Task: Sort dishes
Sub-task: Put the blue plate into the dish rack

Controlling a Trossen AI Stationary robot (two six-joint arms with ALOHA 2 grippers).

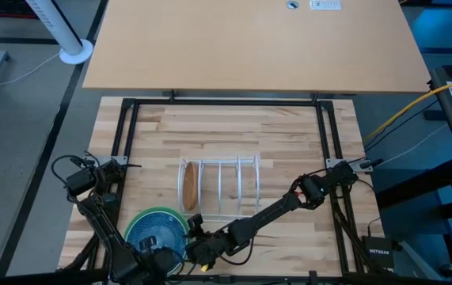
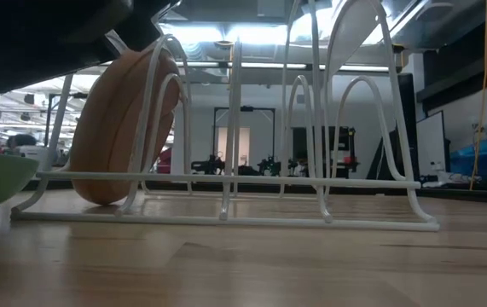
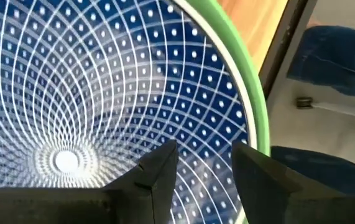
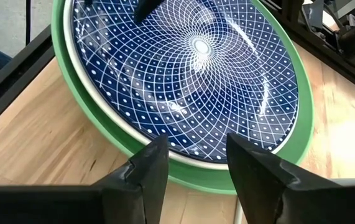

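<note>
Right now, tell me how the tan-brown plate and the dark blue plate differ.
Pose: the tan-brown plate stands on edge in the white wire rack; the dark blue plate lies flat.
Support: the tan-brown plate rests alone in an end slot; the dark blue plate sits on top of a stack above the green plate.
Look: the tan-brown plate is plain; the dark blue plate carries a white spiral grid pattern.
Both are round.
</note>
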